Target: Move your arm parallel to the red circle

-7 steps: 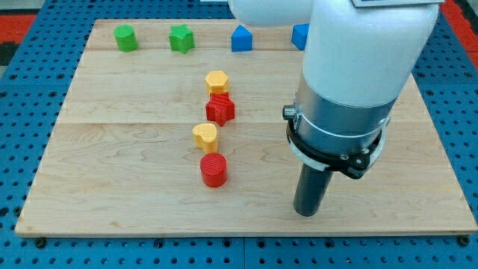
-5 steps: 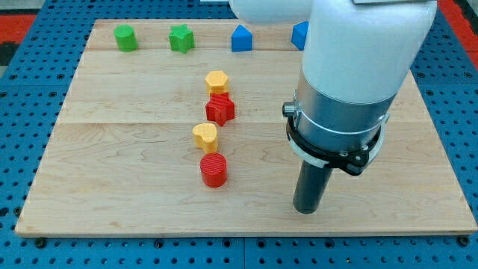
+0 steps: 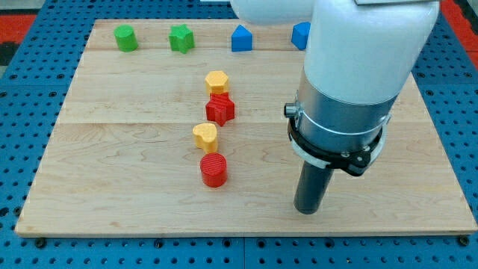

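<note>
My tip (image 3: 307,211) rests on the wooden board (image 3: 112,172) near the view's bottom — a bare rod with nothing to open or close, touching no block. The red circle (image 3: 213,170) stands well apart to the view's left, a little higher in the view than my tip. Above it run a yellow heart (image 3: 205,137), a red star (image 3: 220,109) and a yellow hexagon (image 3: 216,81). I judge the task nearly done — only a small shift toward the view's top remains to bring me level.

No legible text or markings anywhere.
</note>
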You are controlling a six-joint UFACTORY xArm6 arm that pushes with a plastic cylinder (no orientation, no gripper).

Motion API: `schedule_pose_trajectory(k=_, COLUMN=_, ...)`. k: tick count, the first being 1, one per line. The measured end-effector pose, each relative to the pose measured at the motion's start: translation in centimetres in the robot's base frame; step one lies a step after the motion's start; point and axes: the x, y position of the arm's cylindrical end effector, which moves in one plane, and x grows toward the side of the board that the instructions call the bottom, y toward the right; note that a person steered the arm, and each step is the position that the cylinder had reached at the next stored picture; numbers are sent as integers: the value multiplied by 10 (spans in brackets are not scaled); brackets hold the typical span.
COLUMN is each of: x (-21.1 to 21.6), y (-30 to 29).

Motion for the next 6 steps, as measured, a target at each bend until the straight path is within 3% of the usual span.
schedule_pose_trajectory(k=2, x=1, y=7)
schedule_pose_trajectory(k=4, x=-29, y=98)
schedule_pose_trajectory(k=6, x=-36, y=125)
